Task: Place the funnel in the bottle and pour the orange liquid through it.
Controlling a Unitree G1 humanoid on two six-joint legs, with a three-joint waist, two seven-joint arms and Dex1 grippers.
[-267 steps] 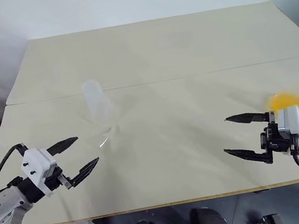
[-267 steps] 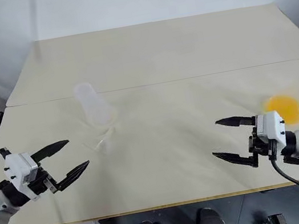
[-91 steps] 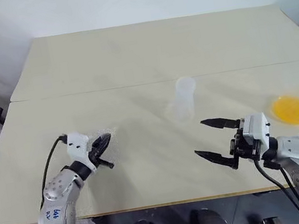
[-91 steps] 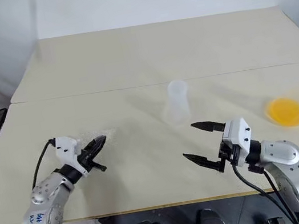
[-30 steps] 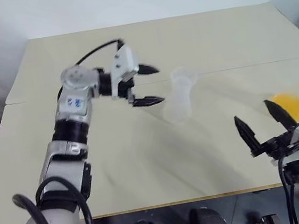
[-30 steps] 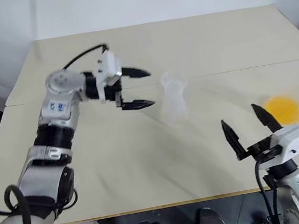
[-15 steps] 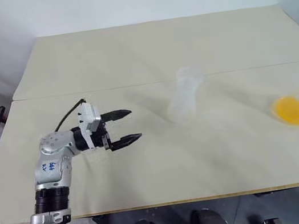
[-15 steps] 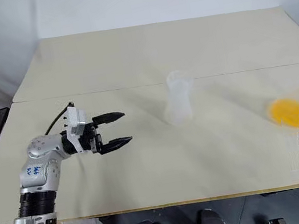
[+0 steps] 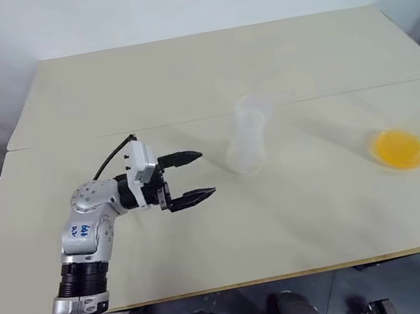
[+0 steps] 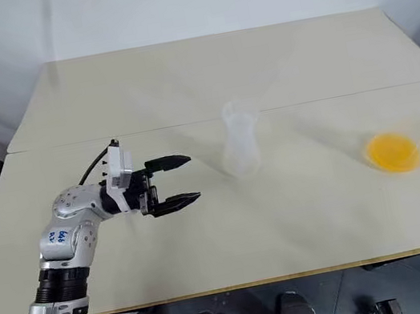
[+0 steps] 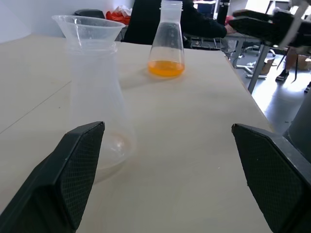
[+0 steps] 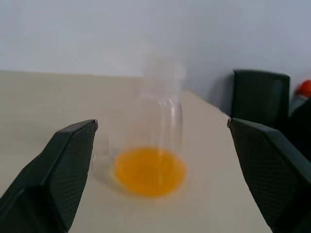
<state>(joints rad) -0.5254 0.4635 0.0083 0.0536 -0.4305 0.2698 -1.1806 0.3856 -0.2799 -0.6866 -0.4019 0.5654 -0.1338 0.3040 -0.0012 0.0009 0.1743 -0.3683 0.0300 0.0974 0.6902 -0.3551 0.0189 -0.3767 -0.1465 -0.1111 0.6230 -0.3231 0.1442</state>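
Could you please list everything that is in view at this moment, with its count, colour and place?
table: one, pale beige, under everything.
bottle: one, frosted translucent, standing mid-table.
funnel: one, clear, seated in the bottle's neck.
flask: one, clear, conical, standing near the table's right edge.
orange liquid: a small amount, in the flask's base.
left gripper: black fingers, open, left of the bottle, pointing towards it.
right gripper: black fingers, open, facing the flask.

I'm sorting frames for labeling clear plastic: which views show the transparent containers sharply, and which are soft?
Left wrist view: funnel and bottle crisp. Right wrist view: flask soft, the orange liquid blurred. Left eye view: the bottle washes out against the pale table.
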